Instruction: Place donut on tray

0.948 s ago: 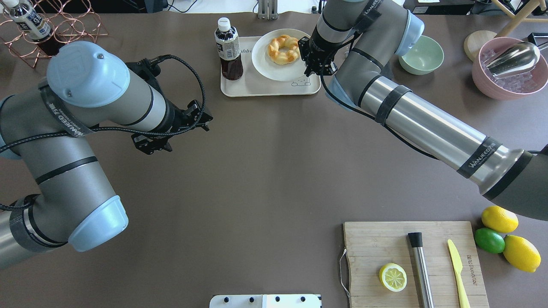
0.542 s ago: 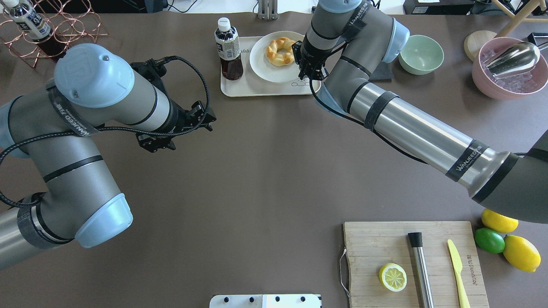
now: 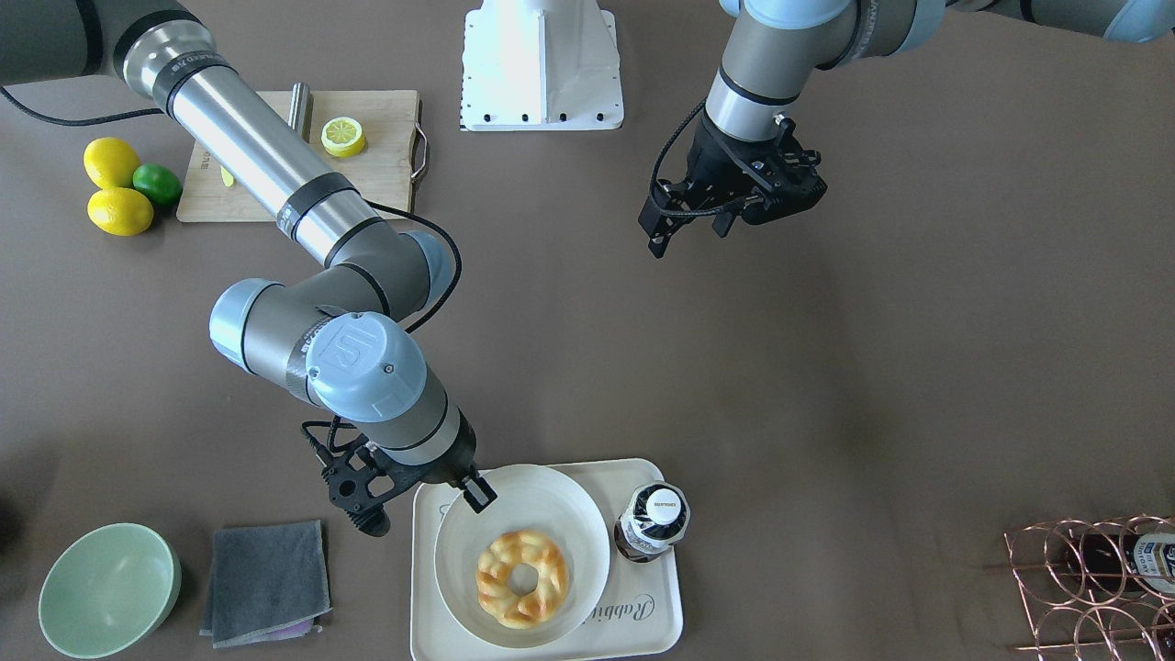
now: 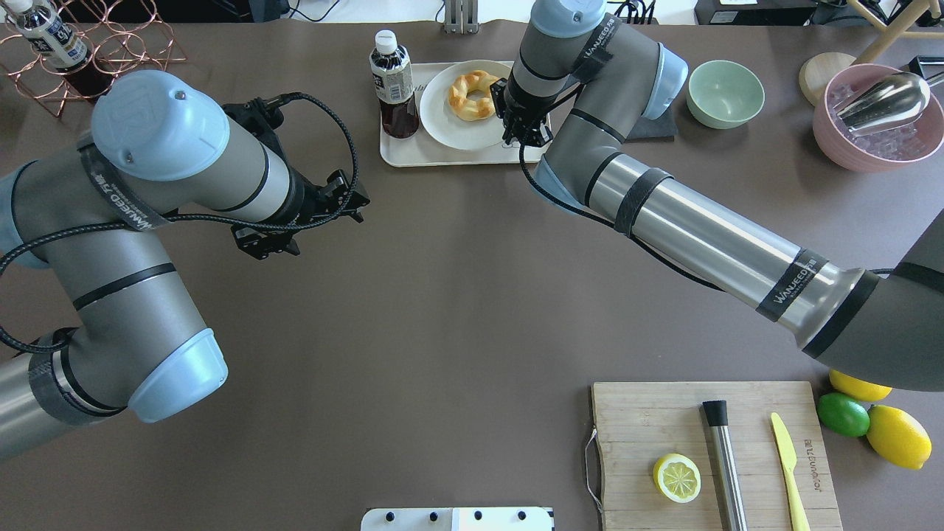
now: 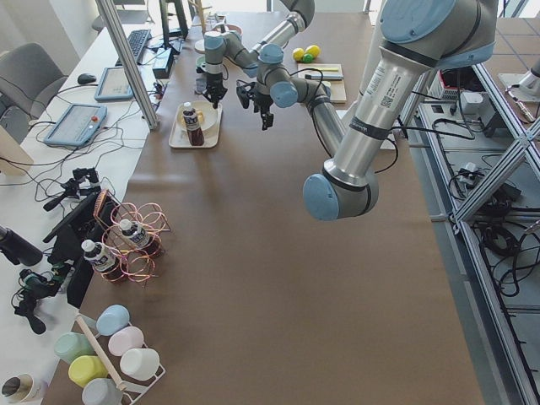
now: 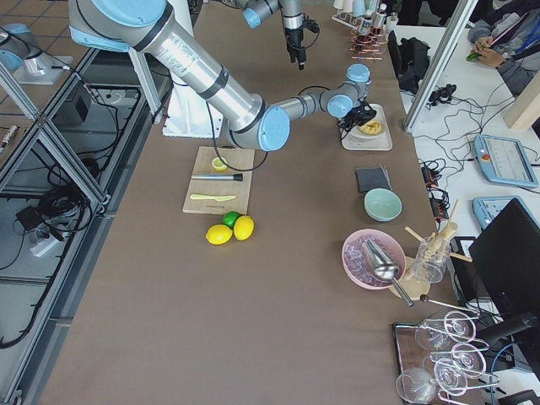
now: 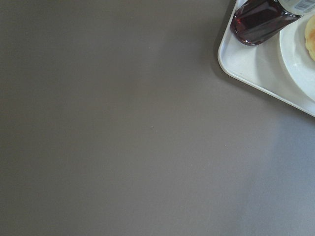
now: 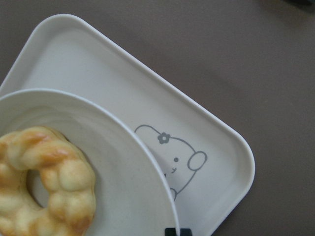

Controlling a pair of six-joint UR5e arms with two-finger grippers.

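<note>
The golden-brown twisted donut lies in a round white bowl. The bowl stands on the cream rabbit tray at the table's far side. My right gripper is at the bowl's right rim, shut on it beside the donut. My left gripper hangs open and empty over bare table, left of and nearer than the tray.
A dark drink bottle stands on the tray's left part, close to the bowl. A green bowl and a grey cloth lie right of the tray. The cutting board with a lemon half is front right.
My right gripper has moved left, and the white bowl with the donut has slid left with it across the tray, toward the bottle. The left arm has barely shifted.
</note>
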